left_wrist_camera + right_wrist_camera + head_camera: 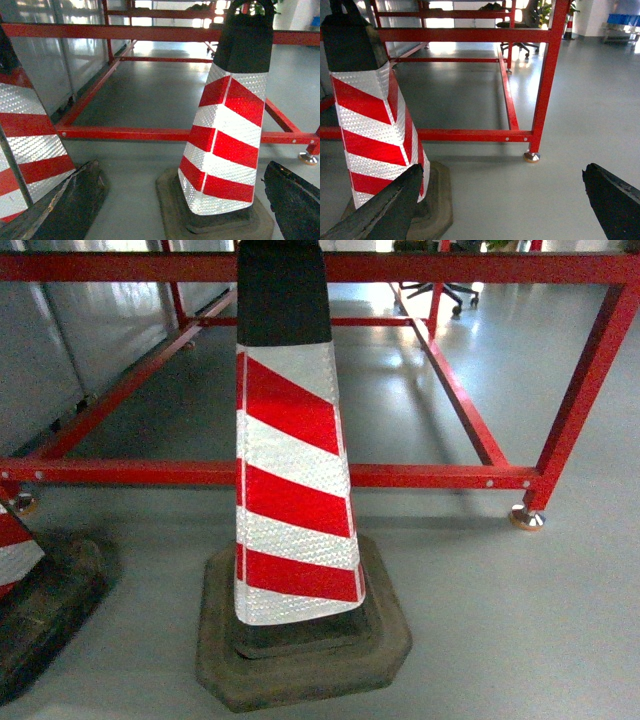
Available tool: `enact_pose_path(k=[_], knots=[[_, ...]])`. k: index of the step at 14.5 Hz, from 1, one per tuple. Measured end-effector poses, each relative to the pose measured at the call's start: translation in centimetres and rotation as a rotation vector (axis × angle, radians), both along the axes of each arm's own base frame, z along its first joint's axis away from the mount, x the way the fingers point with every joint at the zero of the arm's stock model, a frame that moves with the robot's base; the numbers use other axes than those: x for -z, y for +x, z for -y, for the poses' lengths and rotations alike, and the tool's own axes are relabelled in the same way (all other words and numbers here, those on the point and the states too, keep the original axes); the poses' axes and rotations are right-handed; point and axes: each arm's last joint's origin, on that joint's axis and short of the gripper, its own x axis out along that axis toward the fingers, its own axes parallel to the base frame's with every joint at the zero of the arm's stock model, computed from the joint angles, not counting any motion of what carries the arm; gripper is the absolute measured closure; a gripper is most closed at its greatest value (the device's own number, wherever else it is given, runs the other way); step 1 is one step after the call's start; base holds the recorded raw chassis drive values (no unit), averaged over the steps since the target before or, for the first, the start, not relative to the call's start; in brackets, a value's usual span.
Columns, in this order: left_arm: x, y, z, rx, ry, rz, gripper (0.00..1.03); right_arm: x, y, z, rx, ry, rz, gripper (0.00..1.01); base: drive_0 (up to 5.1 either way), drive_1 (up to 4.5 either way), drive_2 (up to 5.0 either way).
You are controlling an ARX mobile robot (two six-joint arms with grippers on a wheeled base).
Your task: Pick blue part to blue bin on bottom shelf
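Note:
The blue part is out of view in all three views. Far off at the top right of the right wrist view, something blue (624, 19) rests on a steel rack (620, 31); it is too small to tell whether it is the blue bin or the bottom shelf. My left gripper (180, 167) is open, its dark fingers (65, 207) spread wide above the floor with nothing between them. My right gripper (502, 169) is open too, fingers (615, 200) wide apart and empty. Neither gripper shows in the head view.
A red-and-white striped traffic cone (290, 470) on a black rubber base (300, 660) stands directly in front. A second cone (15, 550) stands at the left. Behind them runs a low red steel frame (420, 476) with a foot (526, 518). The floor is grey.

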Motion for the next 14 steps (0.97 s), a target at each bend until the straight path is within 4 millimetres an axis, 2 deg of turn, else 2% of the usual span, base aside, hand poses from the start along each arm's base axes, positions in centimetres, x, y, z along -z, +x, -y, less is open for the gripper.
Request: enact_pose_path(k=[14], knots=[[0.0, 0.0, 0.0, 0.0, 0.0, 0.0, 0.05, 0.0, 0.0, 0.0, 0.0, 0.0, 0.0, 0.03, 0.0, 0.0, 0.0]])
